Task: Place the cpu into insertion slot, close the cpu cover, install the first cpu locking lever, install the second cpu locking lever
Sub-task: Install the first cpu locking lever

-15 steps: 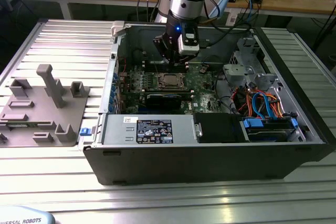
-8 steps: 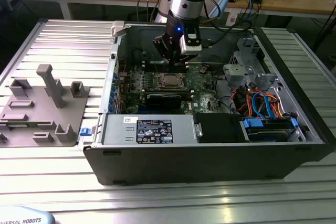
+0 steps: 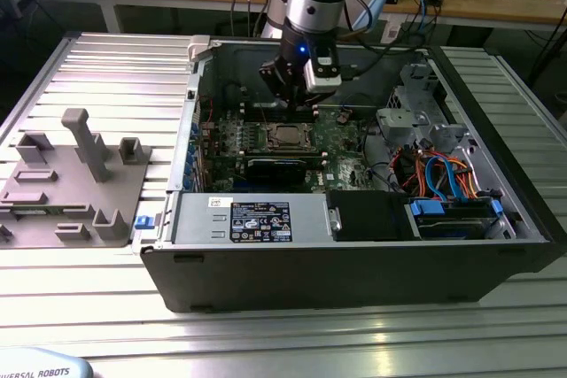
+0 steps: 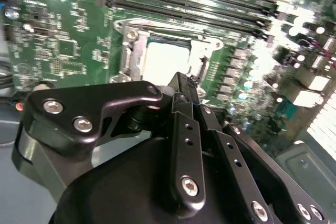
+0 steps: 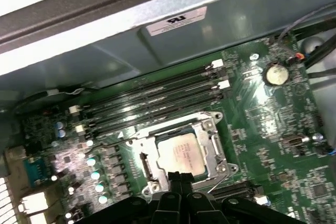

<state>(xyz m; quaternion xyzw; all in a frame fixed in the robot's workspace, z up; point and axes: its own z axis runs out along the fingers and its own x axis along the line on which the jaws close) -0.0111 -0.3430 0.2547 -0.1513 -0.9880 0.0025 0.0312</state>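
The cpu lies flat in the socket on the green motherboard, its silvery top showing in both wrist views. The cpu cover, a silver frame, lies down around it. A thin wire lever runs along the socket's edge beside the memory slots; whether it is latched I cannot tell. My gripper hangs just above the socket's far edge. Its black fingers are pressed together with nothing between them, the tips close over the cover's rim.
Memory slots lie beside the socket, toward the case wall. A black card, the power supply and orange and blue cables fill the case. A grey fixture plate sits at the exterior view's left.
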